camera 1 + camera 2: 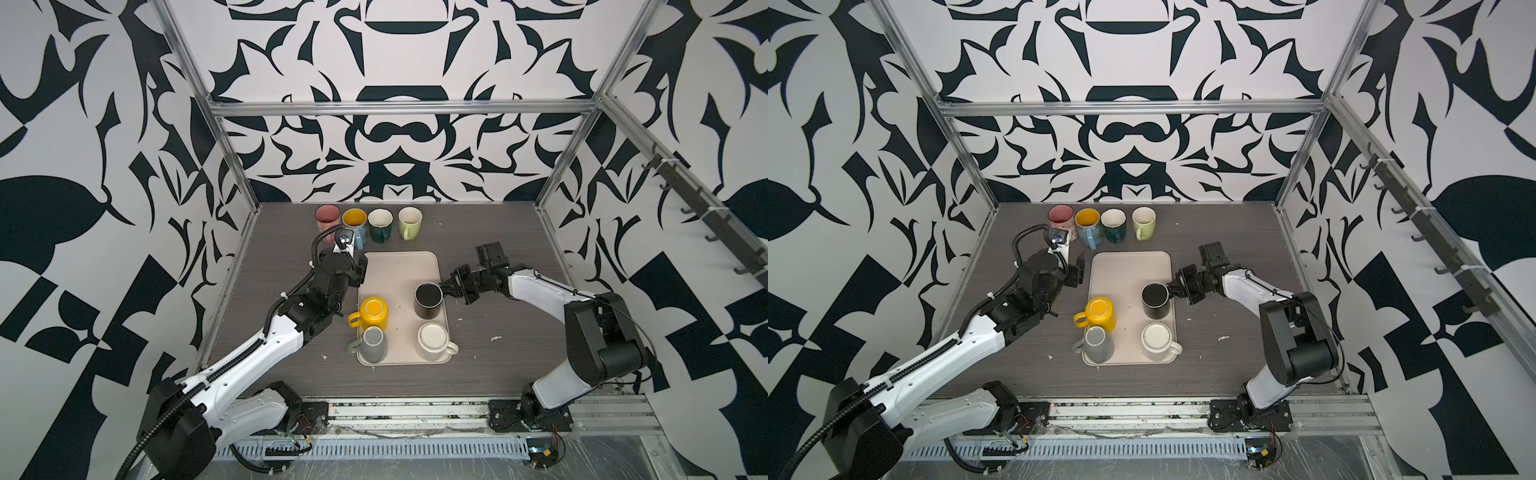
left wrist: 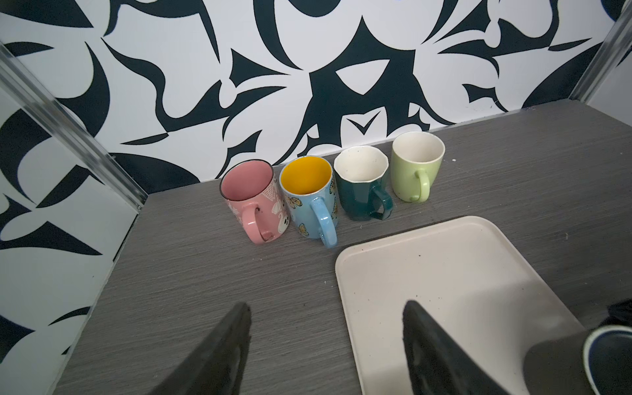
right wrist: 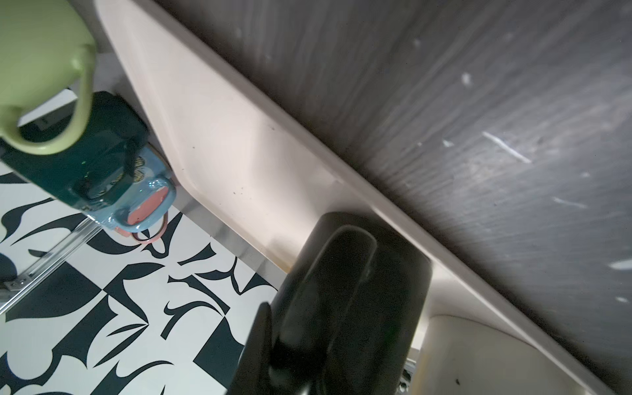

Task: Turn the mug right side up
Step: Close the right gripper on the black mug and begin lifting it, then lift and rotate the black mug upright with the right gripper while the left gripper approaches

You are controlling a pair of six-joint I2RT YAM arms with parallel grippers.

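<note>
A black mug stands base up near the right edge of the beige tray. My right gripper reaches in from the right and is shut on its handle. In the right wrist view the black handle fills the space between the jaws of that gripper. I cannot tell whether the mug rests on the tray or is slightly raised. My left gripper hangs open and holds nothing over the tray's far left corner.
Three more mugs sit base up on the tray: yellow, grey and white. A row of upright mugs stands behind it: pink, blue, dark green and light green. Frame posts bound the table.
</note>
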